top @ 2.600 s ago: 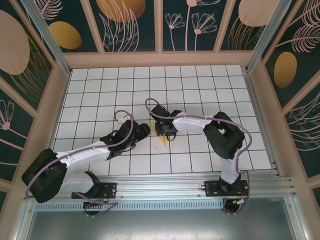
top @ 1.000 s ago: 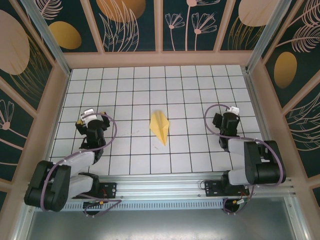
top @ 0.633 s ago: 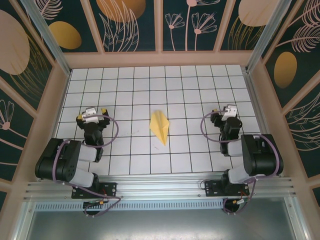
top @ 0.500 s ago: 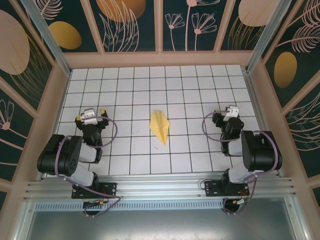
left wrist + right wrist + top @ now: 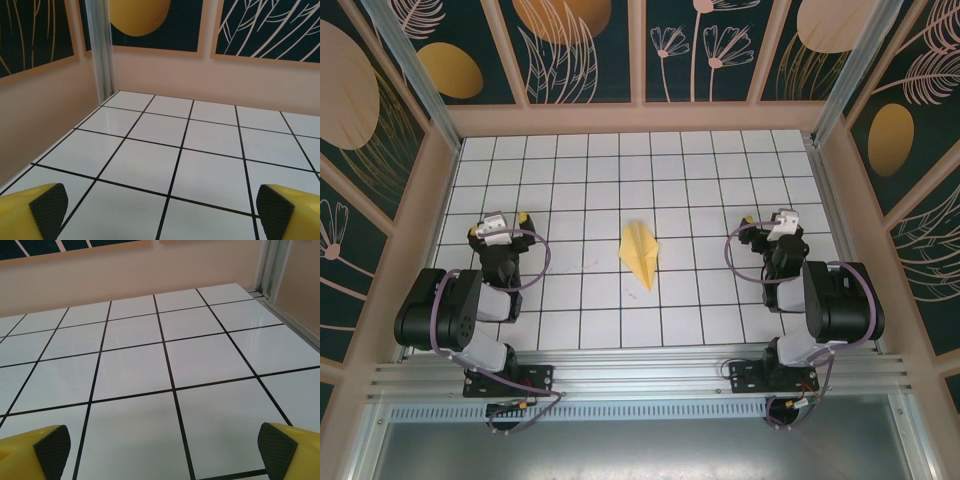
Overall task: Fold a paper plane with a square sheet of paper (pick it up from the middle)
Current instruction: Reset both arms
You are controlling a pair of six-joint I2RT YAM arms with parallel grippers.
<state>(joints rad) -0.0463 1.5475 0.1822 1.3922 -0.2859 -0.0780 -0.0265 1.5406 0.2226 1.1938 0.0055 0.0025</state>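
**From above:** The yellow paper plane [image 5: 640, 255] lies flat near the middle of the white-tiled bench [image 5: 700, 170]. Its slim tip points toward the near edge, and a centre ridge runs along its length. The left end effector [image 5: 500, 223] and the right end effector [image 5: 770, 222] sit on either side, each well apart from the plane, with both arms folded close to their bases. The fold looks finished, so the step in hand appears to be leaving the dart undisturbed and ending cleanly.

**Left wrist:** The black pads [image 5: 48, 204] stand at opposite edges of the frame. The fingers are spread wide, with only bare tile between them and the pale wall beyond. Nothing is pinched.

**Right wrist:** Much the same here. The pads [image 5: 276, 445] are spread fully apart over empty tiles, gripping nothing, with the metal corner post at the far right.

**Doing it well:** The paper is thin and light, and a passing link or cable would probably slide it or spring a crease open. Any further arm motion is best kept out at the sides, not swept across the centre. Keeping both sets of fingers spread avoids snagging a wing. If the ridge needs a last press, a straight descent onto the middle of the plane seems safest, with one arm working while the other holds off.
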